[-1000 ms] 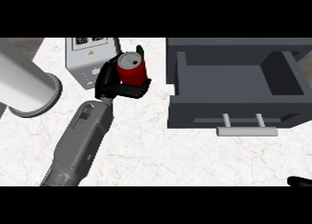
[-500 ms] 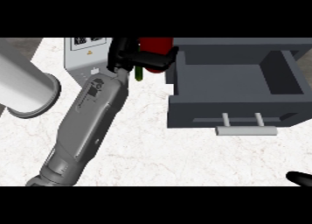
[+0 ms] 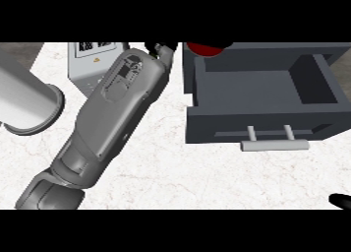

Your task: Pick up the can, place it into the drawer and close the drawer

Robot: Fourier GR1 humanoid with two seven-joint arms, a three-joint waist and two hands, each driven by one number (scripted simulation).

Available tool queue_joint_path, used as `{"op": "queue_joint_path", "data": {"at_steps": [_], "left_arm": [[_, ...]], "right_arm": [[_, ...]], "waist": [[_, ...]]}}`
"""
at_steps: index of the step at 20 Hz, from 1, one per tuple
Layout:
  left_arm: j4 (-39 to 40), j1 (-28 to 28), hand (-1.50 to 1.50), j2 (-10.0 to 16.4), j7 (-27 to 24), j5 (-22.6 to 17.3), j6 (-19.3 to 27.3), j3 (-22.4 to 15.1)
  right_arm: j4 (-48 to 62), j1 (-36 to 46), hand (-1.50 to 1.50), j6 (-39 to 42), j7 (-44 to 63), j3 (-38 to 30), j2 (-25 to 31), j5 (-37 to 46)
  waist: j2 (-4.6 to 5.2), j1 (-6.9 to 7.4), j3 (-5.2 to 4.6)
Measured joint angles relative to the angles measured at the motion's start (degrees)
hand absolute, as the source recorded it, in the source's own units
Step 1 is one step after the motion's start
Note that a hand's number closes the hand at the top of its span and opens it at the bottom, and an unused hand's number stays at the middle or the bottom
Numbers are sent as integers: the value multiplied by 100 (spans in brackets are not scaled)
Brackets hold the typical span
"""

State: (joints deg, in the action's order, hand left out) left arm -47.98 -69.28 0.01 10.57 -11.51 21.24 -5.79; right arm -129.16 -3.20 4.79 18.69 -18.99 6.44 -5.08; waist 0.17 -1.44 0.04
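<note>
The pick-up part looks done: the small red cylindrical can (image 3: 204,48) is off the white marbled counter (image 3: 207,177) and sits at the very top edge of the head view, right over the back-left corner of the open dark grey box-shaped drawer (image 3: 265,123). The black left hand (image 3: 163,47) is mostly cut off there. What shows of it lies dark on both sides of the can, so it appears curled round the can rather than spread. Its long grey forearm (image 3: 112,113) runs up from the lower left, passing between the big white cylinder (image 3: 22,98) and the drawer, and across the pale grey labelled box (image 3: 91,61). The can is not yet inside – it seems to be at the rim rather than down on the drawer's floor, which shows bare grey. So two steps are left, by my reading: lower and release the can into the compartment, then push the drawer shut, probably by its light grey bar handle (image 3: 274,144), which juts out toward the robot. The right hand (image 3: 346,201) shows only as a black tip at the lower right edge, well apart from the drawer – whether it is spread or closed I cannot tell.
</note>
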Motion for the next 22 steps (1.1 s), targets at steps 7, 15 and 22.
{"op": "queue_joint_path", "data": {"at_steps": [7,15,22], "left_arm": [[961,-1019,150,-1,76,-423,321,-305],[2001,-1798,150,-1,-96,-874,533,-623],[2539,-2081,-150,-1,-359,-1200,932,-948]], "right_arm": [[-35,234,-150,-40,220,-19,122,-72],[-55,352,-150,-88,273,157,77,34],[43,575,-150,-107,331,265,130,102]], "waist": [[24,-102,3],[67,-252,8],[106,-380,13]]}}
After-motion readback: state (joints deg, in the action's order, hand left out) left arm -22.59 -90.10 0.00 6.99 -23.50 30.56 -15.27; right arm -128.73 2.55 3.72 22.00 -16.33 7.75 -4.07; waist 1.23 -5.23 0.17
